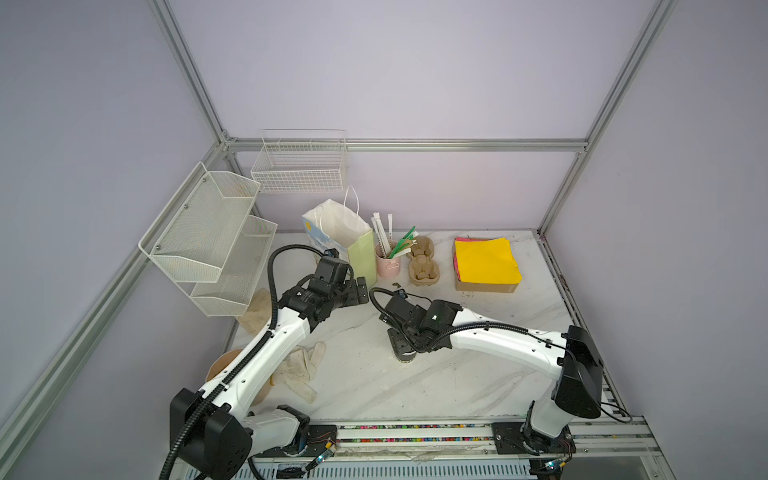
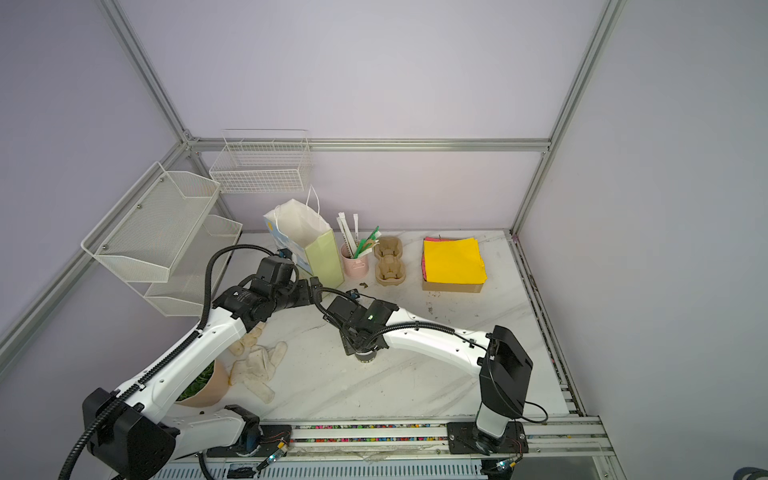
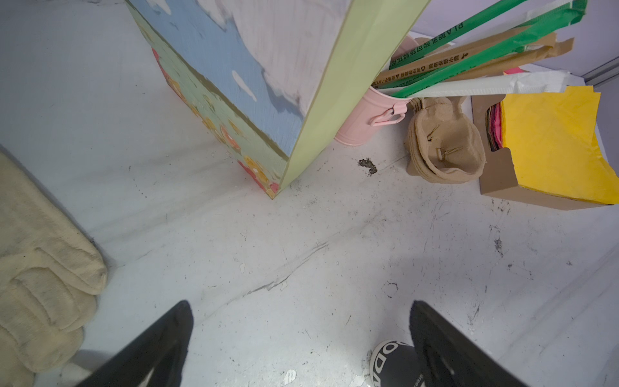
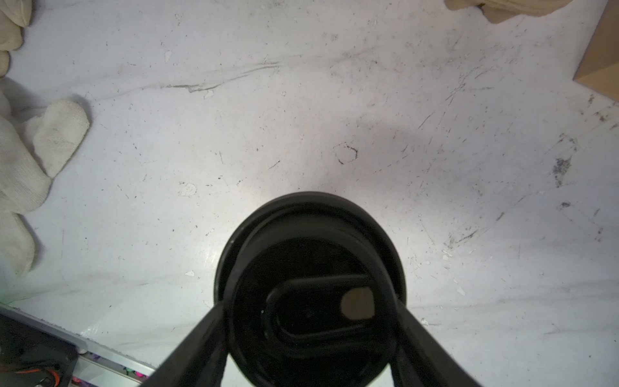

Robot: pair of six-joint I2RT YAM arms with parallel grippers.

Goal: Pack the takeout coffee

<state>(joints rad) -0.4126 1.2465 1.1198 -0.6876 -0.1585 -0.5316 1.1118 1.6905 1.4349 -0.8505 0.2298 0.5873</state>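
Observation:
The takeout coffee (image 4: 311,254) is a black cup with its black sip lid on, standing mid-table in both top views (image 1: 405,356) (image 2: 365,356). My right gripper (image 4: 311,305) comes down from above, and its fingers (image 4: 207,335) press against both sides of the lid. White lettering on the cup's side (image 3: 390,362) shows at the edge of the left wrist view. My left gripper (image 3: 299,305) is open and empty, hovering over bare table near the front corner of the standing paper bag (image 3: 268,83) (image 1: 345,237).
Behind the cup stand a pink cup of straws (image 1: 388,266), a pulp cup carrier (image 1: 423,264) and a box of yellow napkins (image 1: 486,262). White gloves (image 1: 301,365) lie front left, near a plant pot (image 2: 203,386). Wire shelves (image 1: 208,237) hang on the left wall.

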